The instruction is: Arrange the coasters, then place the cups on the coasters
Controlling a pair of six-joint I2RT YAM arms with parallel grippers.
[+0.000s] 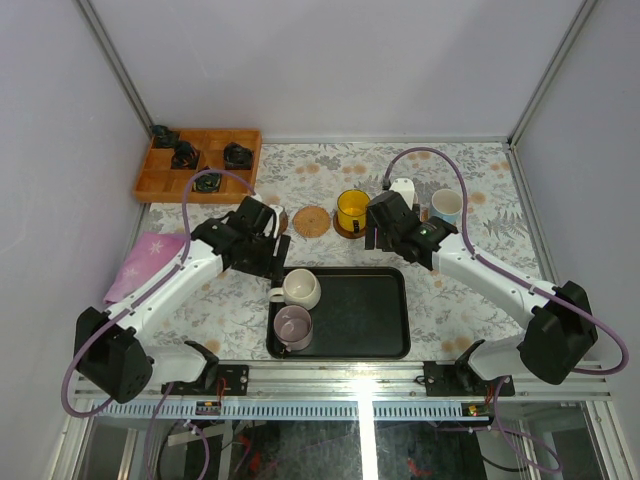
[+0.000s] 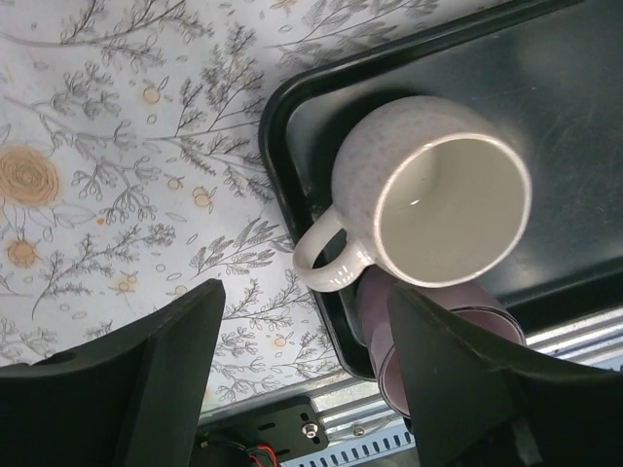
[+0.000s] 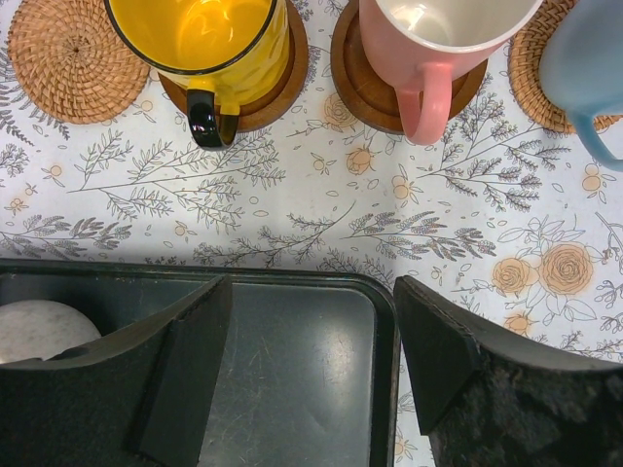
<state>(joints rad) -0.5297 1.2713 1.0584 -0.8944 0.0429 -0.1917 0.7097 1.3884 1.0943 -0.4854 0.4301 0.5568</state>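
Cream cup (image 2: 428, 195) is sitting in a corner of the black tray (image 2: 321, 107) at centre frame, just above the lilac cup (image 2: 467, 304), and my left hand (image 2: 307, 292), spread and gripping nothing, is risking nudging that close neighbour or pinching only the handle (image 2: 326, 258), tipping the cup.

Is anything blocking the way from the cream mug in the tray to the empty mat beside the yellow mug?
Only the low rim of the black tray around the cream cup. The empty coaster lies bare just beyond it, with the yellow cup standing close beside.
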